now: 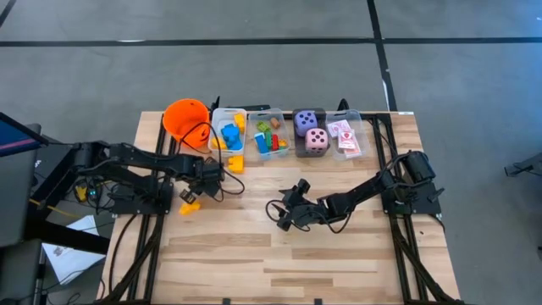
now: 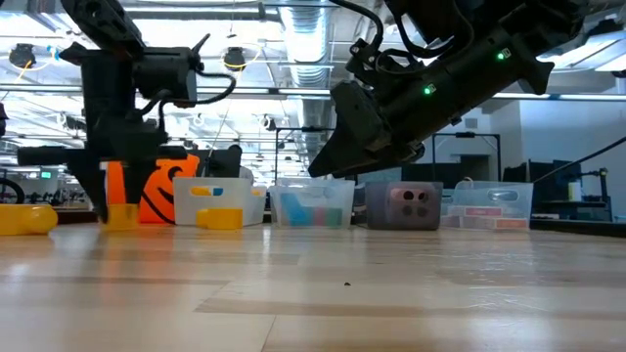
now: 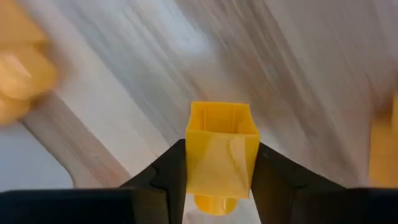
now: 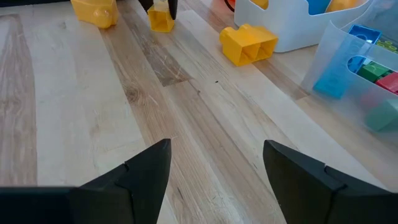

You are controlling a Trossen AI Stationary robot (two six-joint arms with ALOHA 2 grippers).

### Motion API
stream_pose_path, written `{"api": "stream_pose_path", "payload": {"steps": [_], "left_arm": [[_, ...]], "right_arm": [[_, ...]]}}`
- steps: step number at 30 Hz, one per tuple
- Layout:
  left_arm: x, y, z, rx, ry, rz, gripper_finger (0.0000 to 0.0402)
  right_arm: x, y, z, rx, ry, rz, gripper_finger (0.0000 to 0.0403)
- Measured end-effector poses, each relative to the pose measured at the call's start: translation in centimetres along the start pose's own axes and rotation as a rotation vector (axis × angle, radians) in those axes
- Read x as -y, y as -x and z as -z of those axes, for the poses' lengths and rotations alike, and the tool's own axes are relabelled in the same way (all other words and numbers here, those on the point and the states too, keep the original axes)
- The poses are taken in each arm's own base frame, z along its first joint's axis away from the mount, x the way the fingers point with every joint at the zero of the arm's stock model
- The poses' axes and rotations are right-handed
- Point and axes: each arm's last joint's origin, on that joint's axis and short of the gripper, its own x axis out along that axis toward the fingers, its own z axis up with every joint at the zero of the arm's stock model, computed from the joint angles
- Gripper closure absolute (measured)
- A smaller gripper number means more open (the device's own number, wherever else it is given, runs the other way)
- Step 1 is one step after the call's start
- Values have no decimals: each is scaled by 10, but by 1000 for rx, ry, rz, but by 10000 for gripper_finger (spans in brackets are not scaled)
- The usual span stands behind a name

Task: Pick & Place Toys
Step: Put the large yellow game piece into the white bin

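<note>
Table [image 1: 339,254]: my two arms reach in from nine and three o'clock.
My right gripper [image 1: 282,217]: near centre, fingers wide, empty.
My left gripper [image 3: 217,183]: at nine o'clock, fingers closed on a small yellow block [image 3: 221,152] resting on the wood.

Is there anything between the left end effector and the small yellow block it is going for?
Nothing visible. In the left wrist view the small yellow block already sits between the fingers of the left end effector, which stand against its two sides, with other yellow pieces only at the edges of the view.
</note>
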Motion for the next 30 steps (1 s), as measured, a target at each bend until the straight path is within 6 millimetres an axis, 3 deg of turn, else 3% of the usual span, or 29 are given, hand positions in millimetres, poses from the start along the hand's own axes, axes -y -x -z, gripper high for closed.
{"api": "stream_pose_path", "payload": {"steps": [4, 13, 17, 23, 30], "left_arm": [[-9, 11, -9, 188, 174, -41, 275], [-39, 76, -24, 881, 594, -251, 275], [-40, 95, -21, 1046, 726, -238, 275], [-48, 101, -4, 928, 961, -530, 275], [-78, 72, 21, 641, 1168, -746, 275]], "right_arm": [[0, 0, -1, 7, 28, -1, 154], [-6, 2, -15, 133, 115, -40, 154], [-10, 5, -22, 198, 217, -47, 154], [-11, 6, -29, 259, 242, -49, 154], [-9, 5, -32, 273, 139, -60, 154]]}}
